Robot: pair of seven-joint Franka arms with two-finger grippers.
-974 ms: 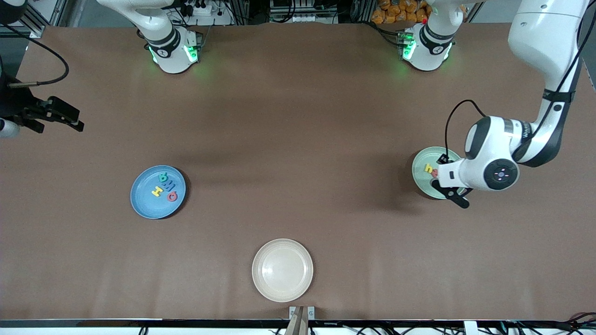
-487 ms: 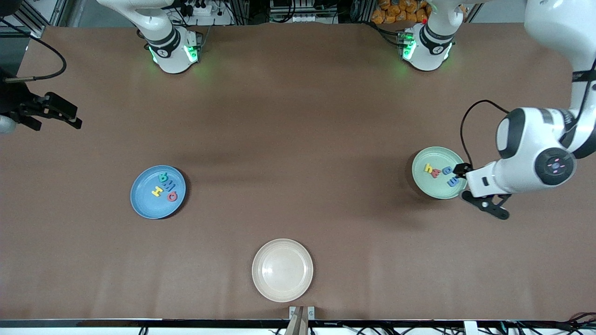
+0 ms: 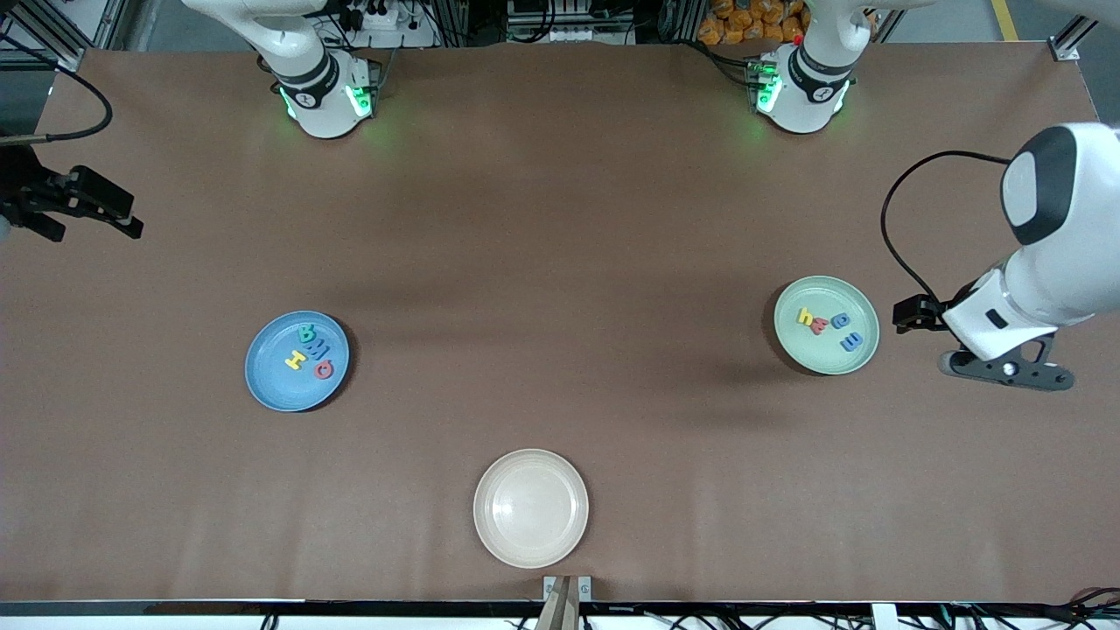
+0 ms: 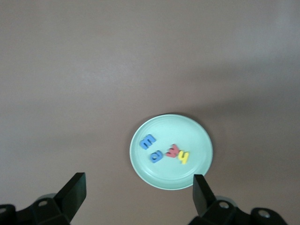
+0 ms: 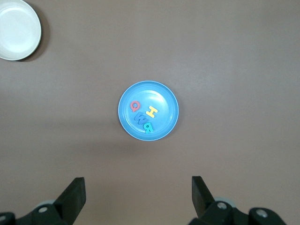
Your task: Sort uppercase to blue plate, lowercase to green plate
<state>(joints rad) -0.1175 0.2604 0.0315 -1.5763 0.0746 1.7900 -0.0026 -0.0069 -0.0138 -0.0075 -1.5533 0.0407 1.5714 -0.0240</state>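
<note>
The blue plate (image 3: 297,360) holds four capitals, a yellow H (image 3: 296,358), a teal R (image 3: 307,332), a blue M (image 3: 317,345) and a red Q (image 3: 325,369); the green plate (image 3: 826,325), toward the left arm's end of the worktop (image 3: 560,219), holds a yellow h (image 3: 804,315), a red m (image 3: 819,325), a blue e (image 3: 841,320) and a blue m (image 3: 851,341); a beige plate (image 3: 530,507) sits nearest the front camera; the left gripper (image 3: 980,346) hangs beside the green plate, jaws apart; the right gripper (image 3: 83,214) waits over its end, jaws apart.

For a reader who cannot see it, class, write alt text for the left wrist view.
A pale green plate lies on a brown table, holding four small foam letters: two blue ones beside a red one and a yellow one. The left end effector is open and holds nothing, its two dark fingers framing the plate's near edge.
</note>
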